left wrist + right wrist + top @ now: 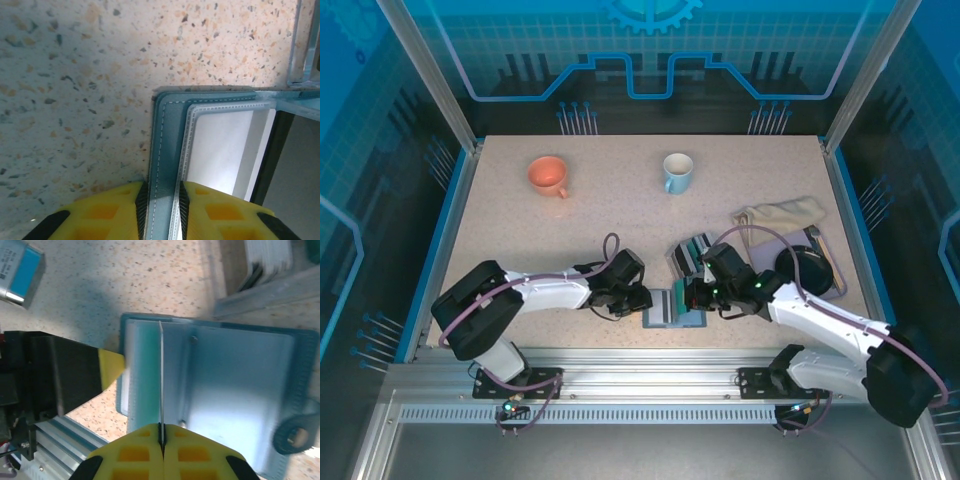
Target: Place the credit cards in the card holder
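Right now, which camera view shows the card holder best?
The right wrist view: the card holder lies open across the frame, with the right pincer holding up one of its pages edge-on. The left wrist view gives one stitched corner, with the left pincer part open around the edge. The top view shows it small.

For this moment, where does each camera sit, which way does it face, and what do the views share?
Top external: above and behind the bases, looking down at the table; both arms show.
Left wrist: looks down along the left gripper, which is part open over the card holder's edge.
Right wrist: looks down along the right gripper, which holds up a page of the card holder edge-on.
Shared: all three show the card holder.
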Controlling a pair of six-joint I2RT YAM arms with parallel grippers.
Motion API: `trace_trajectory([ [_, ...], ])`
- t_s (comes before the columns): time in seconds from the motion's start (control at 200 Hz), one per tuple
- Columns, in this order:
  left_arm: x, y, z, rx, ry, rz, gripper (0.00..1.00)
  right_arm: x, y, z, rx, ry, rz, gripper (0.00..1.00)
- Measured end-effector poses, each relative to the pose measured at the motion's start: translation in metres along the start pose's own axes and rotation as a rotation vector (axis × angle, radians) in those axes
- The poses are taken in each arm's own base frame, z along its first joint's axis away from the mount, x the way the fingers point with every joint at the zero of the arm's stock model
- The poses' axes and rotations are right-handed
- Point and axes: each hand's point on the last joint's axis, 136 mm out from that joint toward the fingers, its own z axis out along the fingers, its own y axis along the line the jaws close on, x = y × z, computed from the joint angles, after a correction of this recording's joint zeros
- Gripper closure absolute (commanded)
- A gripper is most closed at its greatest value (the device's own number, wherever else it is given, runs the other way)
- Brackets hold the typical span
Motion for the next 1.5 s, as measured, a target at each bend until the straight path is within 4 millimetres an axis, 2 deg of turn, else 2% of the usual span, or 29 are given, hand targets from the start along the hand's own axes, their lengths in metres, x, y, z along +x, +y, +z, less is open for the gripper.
trace_trajectory([
  [0.205,0.006,-0.007,0.002,0.021,0.004,0.004,0.72,0.001,0.005,0.008,-0.025,0.021,0.006,0.95],
  [0.44,0.004,0.001,-0.011,0.009,-0.049,-0.027,0.62,-0.001,-0.007,0.002,0.007,-0.012,0.03,0.96],
  [0.56,0.002,0.002,-0.019,0.016,-0.073,-0.036,0.56,-0.004,-0.019,-0.008,0.016,-0.051,0.063,0.96],
  [0.665,0.001,0.001,-0.021,0.02,-0.08,-0.033,0.52,-0.009,-0.022,-0.021,0.017,-0.101,0.074,0.96],
  [0.83,0.001,-0.001,-0.02,0.02,-0.077,-0.016,0.49,-0.016,-0.019,-0.045,0.004,-0.195,0.057,0.96],
  [0.94,0.001,-0.005,-0.015,0.022,-0.063,-0.007,0.49,-0.019,-0.012,-0.052,-0.031,-0.223,0.046,0.97],
  [1.05,0.003,-0.006,-0.008,0.02,-0.045,-0.007,0.49,-0.017,-0.007,-0.04,-0.069,-0.19,0.041,0.96],
  [1.295,0.004,-0.007,-0.002,0.025,-0.031,-0.005,0.55,0.007,-0.02,0.009,-0.083,-0.034,0.063,0.97],
  [1.501,0.003,-0.006,0.0,0.016,-0.027,-0.007,0.6,0.01,-0.021,0.023,-0.107,-0.011,0.054,0.96],
])
